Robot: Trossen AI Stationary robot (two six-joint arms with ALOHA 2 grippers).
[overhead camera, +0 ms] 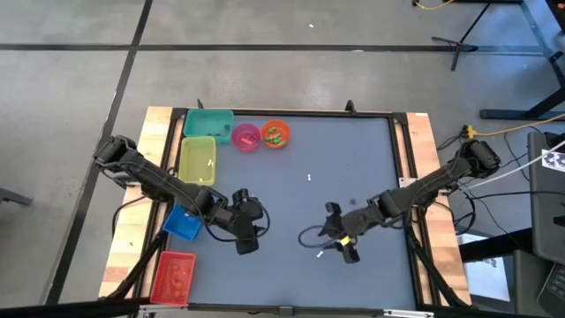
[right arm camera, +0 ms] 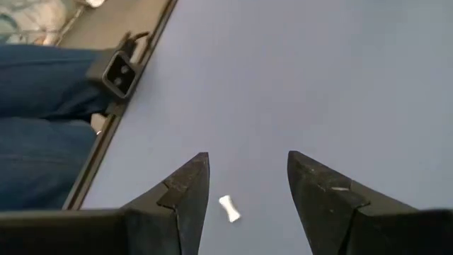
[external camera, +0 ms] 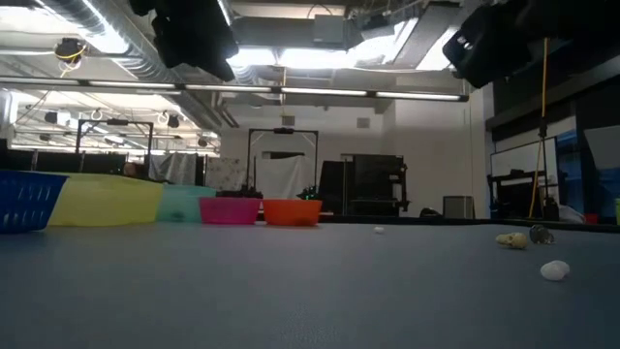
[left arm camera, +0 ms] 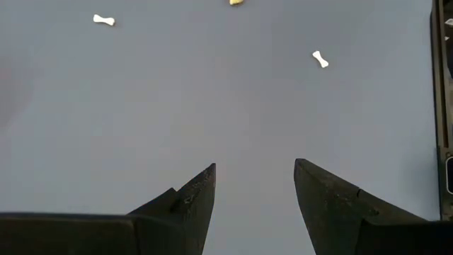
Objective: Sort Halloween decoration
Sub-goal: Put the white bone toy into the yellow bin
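Two pincers released, nothing held. Right gripper (right arm camera: 244, 188) hangs over a white bone trinket (right arm camera: 228, 208) lying just inside one finger, so closing may flick it away. Left gripper (left arm camera: 255, 188) hovers over bare table (left arm camera: 212, 106), bones (left arm camera: 320, 59) well ahead.

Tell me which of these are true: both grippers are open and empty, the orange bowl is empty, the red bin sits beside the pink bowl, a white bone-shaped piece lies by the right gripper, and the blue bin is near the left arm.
1. Both grippers are open and empty. True: the left gripper and right gripper hold nothing.
2. The orange bowl is empty. False: green pieces lie in it.
3. The red bin sits beside the pink bowl. False: they are at opposite ends of the table's left side.
4. A white bone-shaped piece lies by the right gripper. True.
5. The blue bin is near the left arm. True.
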